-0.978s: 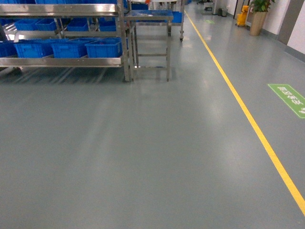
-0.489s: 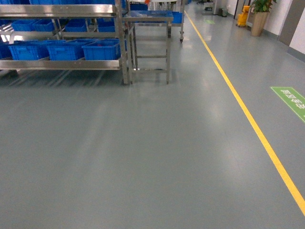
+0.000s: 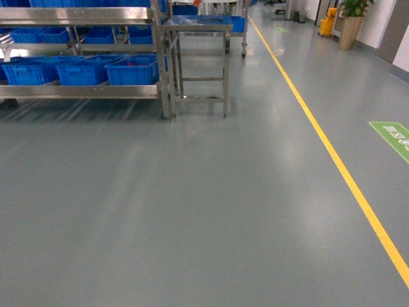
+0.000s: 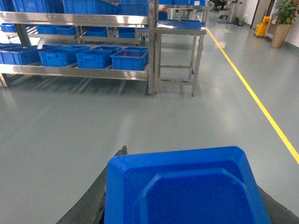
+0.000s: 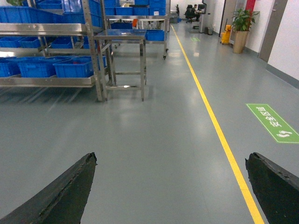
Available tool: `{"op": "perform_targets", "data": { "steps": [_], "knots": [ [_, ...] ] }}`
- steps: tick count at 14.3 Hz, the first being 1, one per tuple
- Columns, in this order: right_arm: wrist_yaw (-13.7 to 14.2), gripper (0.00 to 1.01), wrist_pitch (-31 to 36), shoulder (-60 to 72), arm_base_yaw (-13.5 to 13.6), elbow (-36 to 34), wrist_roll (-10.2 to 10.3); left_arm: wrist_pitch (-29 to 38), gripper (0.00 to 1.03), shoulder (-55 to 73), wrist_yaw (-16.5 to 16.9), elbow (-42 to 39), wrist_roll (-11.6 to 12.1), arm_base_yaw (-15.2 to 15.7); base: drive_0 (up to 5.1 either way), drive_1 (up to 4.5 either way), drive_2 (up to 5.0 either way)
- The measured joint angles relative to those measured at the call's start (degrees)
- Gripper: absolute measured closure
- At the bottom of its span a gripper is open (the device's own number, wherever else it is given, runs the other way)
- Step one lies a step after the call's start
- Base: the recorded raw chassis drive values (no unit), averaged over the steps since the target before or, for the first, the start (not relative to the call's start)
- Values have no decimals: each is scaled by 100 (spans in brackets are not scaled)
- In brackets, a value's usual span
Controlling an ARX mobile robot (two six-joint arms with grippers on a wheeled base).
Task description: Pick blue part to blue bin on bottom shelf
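In the left wrist view a blue part (image 4: pixel 187 191) with chamfered corners fills the bottom of the frame. My left gripper (image 4: pixel 189 161) is shut on it; one dark fingertip (image 4: pixel 122 151) shows at its left side. My right gripper (image 5: pixel 170 157) is open over bare grey floor, holding nothing. Neither gripper appears in the head view. Several blue bins (image 3: pixel 131 70) (image 4: pixel 96 58) (image 5: pixel 74 67) stand in a row on the bottom shelf (image 3: pixel 77 91) (image 4: pixel 74 72) (image 5: pixel 46 81) of a steel rack, far ahead to the left.
A steel table (image 3: pixel 198 25) stands against the rack's right end. The rightmost bin (image 4: pixel 130 58) holds something red. A yellow floor line (image 3: pixel 332 153) runs along the right, with a green floor sign (image 3: pixel 393 137) beyond it. A potted plant (image 3: pixel 350 29) stands far back.
In the head view the rack, table and green sign have slid lower in the frame and look slightly nearer. The rack has also drifted a little left.
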Motion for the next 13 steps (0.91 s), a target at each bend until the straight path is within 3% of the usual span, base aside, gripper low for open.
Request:
{"op": "perform_targets", "data": {
  "steps": [13],
  "knots": [
    [-2,3,4,0,0,0,-2,7,59,0,2,0,0,0,-1,398,-399]
  ]
}}
